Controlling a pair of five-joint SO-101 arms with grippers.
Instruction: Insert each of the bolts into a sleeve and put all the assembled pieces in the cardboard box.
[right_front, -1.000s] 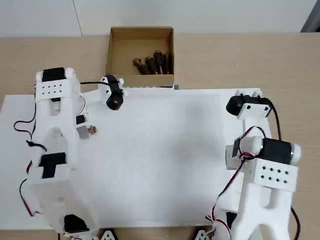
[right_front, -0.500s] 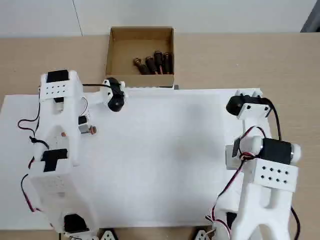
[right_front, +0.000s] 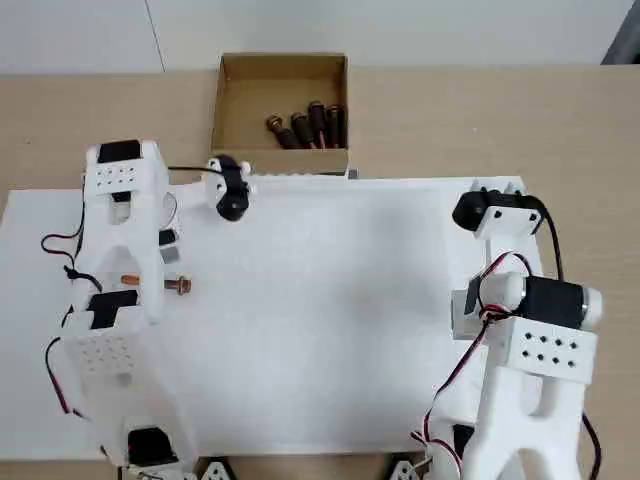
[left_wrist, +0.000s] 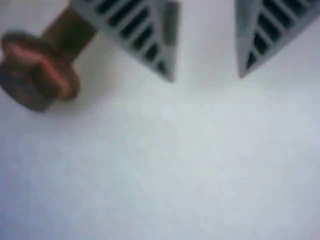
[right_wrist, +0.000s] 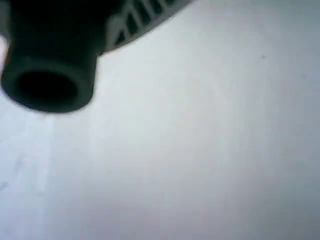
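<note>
A copper-coloured bolt (right_front: 180, 286) lies flat on the white mat (right_front: 330, 330) at the left, its shaft running under the left arm. My left gripper (right_front: 168, 258) hangs just behind it, open. In the left wrist view the bolt (left_wrist: 40, 70) rests outside the gripper (left_wrist: 205, 70), beside one finger (left_wrist: 135, 35), with bare mat in the gap. My right gripper (right_front: 462, 312) sits low at the mat's right side, shut on a black sleeve (right_wrist: 50, 70) whose open end faces the camera. The cardboard box (right_front: 230, 100) behind the mat holds several assembled pieces (right_front: 308, 127).
The box stands on the wooden table (right_front: 470, 120) just beyond the mat's far edge, nearer the left arm. Red and black cables (right_front: 60, 270) hang beside both arms. The mat's middle lies between the two arms.
The left arm has shifted slightly right and away from the near edge and its gripper has let go; the bolt now lies on the mat, slightly nearer than before. The right arm has not moved.
</note>
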